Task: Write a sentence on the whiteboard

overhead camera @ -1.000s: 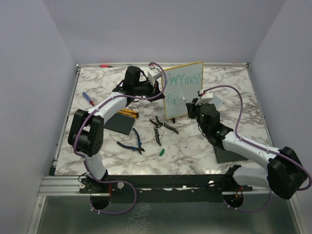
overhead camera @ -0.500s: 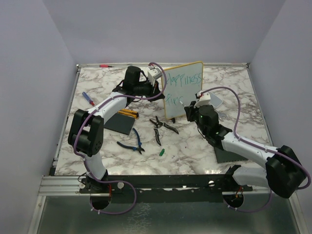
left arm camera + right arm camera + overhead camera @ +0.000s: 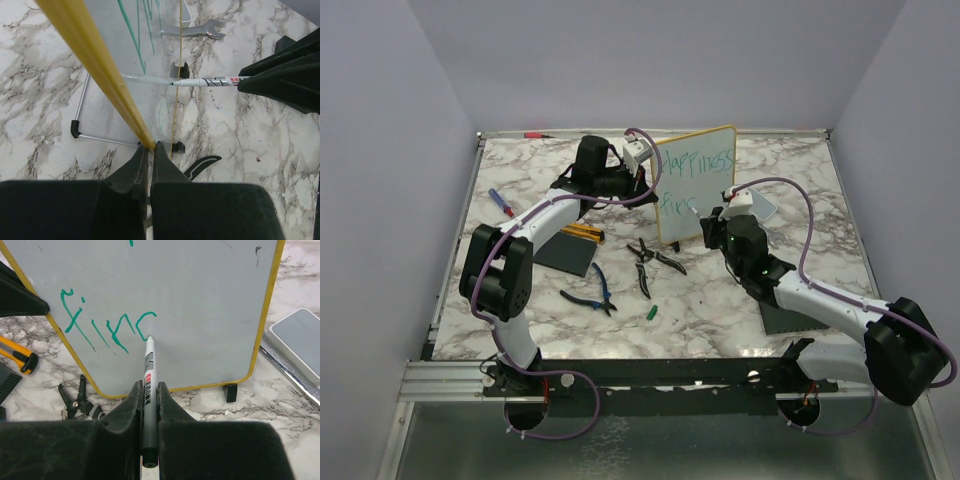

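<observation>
My left gripper (image 3: 150, 152) clamped the whiteboard (image 3: 200, 305) by its rim while my right gripper (image 3: 148, 390) pinched the marker (image 3: 149, 365), tip on the half-made "d"; light, even pressure seemed best to finish it.

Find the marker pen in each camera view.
Top external: marker, barely visible, against the whiteboard lower half.
Left wrist: horizontal, right of centre.
Right wrist: centre, between the right fingers.
Shared landmark: the whiteboard's yellow rim.
</observation>
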Motion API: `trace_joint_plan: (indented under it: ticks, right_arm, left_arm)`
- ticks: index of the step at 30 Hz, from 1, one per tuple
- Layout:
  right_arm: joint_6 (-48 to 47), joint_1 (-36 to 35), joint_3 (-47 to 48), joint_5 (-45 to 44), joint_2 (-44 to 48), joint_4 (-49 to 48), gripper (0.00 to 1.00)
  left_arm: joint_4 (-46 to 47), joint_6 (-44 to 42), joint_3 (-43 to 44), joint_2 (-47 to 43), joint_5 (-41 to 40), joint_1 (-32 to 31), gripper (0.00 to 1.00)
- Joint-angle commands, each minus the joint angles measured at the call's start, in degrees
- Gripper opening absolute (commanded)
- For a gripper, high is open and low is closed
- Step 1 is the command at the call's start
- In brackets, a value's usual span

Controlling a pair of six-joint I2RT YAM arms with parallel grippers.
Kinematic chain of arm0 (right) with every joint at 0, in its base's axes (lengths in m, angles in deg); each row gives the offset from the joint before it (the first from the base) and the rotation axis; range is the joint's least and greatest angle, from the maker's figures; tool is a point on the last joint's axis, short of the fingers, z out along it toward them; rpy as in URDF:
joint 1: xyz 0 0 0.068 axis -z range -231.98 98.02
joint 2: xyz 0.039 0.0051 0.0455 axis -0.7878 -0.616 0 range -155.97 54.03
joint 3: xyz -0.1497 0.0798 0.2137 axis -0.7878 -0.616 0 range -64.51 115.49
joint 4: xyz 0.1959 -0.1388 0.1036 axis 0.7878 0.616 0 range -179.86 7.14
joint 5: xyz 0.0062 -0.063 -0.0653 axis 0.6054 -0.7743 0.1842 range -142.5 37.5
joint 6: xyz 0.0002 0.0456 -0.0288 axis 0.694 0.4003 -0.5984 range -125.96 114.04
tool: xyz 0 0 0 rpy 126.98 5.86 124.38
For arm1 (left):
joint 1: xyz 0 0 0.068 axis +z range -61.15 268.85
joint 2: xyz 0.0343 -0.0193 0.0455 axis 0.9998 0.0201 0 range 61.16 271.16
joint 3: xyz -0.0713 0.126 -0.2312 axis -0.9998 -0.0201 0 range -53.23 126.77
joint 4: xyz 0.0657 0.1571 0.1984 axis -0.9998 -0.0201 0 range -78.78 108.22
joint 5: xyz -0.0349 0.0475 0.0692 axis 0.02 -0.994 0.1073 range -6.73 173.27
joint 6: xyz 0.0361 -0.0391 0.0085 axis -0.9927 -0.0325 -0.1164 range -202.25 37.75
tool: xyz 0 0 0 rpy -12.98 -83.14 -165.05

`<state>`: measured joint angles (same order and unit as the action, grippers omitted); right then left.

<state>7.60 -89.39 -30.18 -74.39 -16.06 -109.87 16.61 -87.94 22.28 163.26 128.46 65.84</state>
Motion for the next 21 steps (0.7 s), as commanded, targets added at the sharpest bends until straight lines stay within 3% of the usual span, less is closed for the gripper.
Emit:
trace_joint_plan:
  ticks: [1,21]
  right_arm:
    - [-1.2,0.2,3.3,-3.2,-0.6,-2.0,0.01]
    - [-3.4,0.3,4.9,-3.0,-1.1,-3.5,0.0]
  left_arm:
    - [-1.7,-2.9,-1.2,-1.6,-0.6,-0.3,0.0]
    - [-1.7,-3.0,-1.2,-1.6,-0.6,-0.3,0.0]
